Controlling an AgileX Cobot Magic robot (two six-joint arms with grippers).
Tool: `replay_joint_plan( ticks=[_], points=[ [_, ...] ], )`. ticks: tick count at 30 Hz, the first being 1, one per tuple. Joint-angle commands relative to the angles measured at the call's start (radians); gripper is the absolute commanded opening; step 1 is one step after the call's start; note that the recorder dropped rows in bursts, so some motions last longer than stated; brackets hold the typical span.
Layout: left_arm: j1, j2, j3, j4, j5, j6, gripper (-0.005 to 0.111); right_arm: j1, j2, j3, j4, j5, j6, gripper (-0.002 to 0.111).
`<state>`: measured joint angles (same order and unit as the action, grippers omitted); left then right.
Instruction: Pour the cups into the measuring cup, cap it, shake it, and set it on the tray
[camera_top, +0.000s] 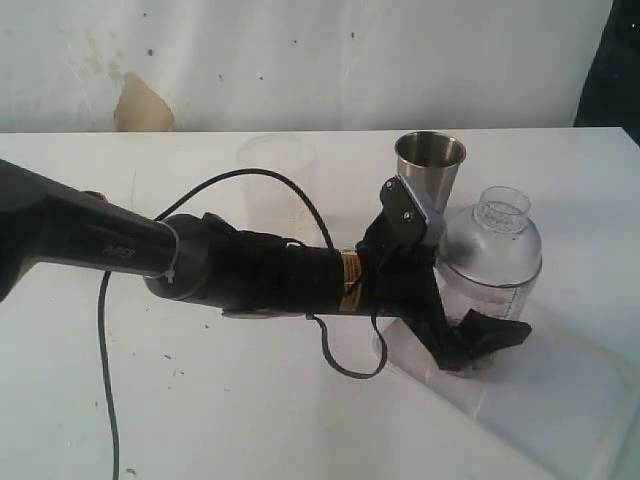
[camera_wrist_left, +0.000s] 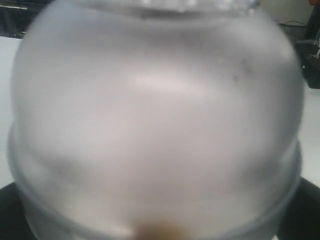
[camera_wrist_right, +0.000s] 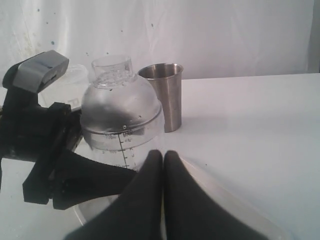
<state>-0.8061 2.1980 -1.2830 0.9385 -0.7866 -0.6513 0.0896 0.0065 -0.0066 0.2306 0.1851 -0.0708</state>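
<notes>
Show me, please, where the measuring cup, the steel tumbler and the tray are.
measuring cup (camera_wrist_right: 112, 142), right wrist view, on its clear marked wall.
steel tumbler (camera_top: 435, 180), exterior view, on its side wall.
tray (camera_top: 575, 395), exterior view, on its bare floor.

a white wall stands behind, mottled with faint stains and dark specks (one tan patch sits low, just above the table edge). the white table, lightly flecked, is evenly and softly lit.
</notes>
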Motion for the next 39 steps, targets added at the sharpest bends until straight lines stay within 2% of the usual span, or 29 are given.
replay_joint_plan(
  ticks=[1, 5, 10, 16, 25, 28, 30, 32, 34, 35, 36, 39],
  points=[
    [0.006, -0.026, -0.003, 0.055, 0.042, -0.080, 0.105, 0.002, -0.007, 0.007, -0.003, -0.007, -0.004, 0.000],
    [0.006, -0.044, -0.003, 0.108, 0.074, -0.181, 0.105, 0.002, -0.007, 0.007, -0.003, -0.007, -0.004, 0.000],
    [0.006, -0.079, 0.003, 0.153, 0.180, -0.246, 0.105, 0.002, -0.007, 0.007, -0.003, -0.007, -0.004, 0.000],
    [0.006, -0.136, 0.069, 0.156, 0.207, -0.249, 0.105, 0.002, -0.007, 0.007, -0.003, -0.007, -0.004, 0.000],
    [0.006, -0.245, 0.175, 0.144, 0.376, -0.279, 0.105, 0.002, -0.007, 0.007, -0.003, -0.007, -0.004, 0.000],
    [0.006, -0.288, 0.199, 0.145, 0.487, -0.316, 0.103, 0.002, -0.007, 0.007, -0.003, -0.007, -0.004, 0.000],
    [0.006, -0.319, 0.215, 0.145, 0.580, -0.317, 0.093, 0.002, -0.007, 0.007, -0.003, -0.007, -0.004, 0.000],
    [0.006, -0.347, 0.230, 0.120, 0.671, -0.324, 0.072, 0.002, -0.007, 0.007, -0.003, -0.007, -0.004, 0.000],
    [0.006, -0.371, 0.250, 0.097, 0.741, -0.335, 0.043, 0.002, -0.007, 0.007, -0.003, -0.007, -0.004, 0.000],
    [0.006, -0.388, 0.266, 0.081, 0.776, -0.346, 0.018, 0.002, -0.007, 0.007, -0.003, -0.007, -0.004, 0.000],
    [0.006, -0.399, 0.278, 0.074, 0.795, -0.351, 0.001, 0.002, -0.007, 0.007, -0.003, -0.007, -0.004, 0.000],
    [0.020, -0.433, 0.322, 0.044, 0.843, -0.361, 0.001, 0.002, -0.007, 0.007, -0.003, -0.007, -0.004, 0.000]
  ],
)
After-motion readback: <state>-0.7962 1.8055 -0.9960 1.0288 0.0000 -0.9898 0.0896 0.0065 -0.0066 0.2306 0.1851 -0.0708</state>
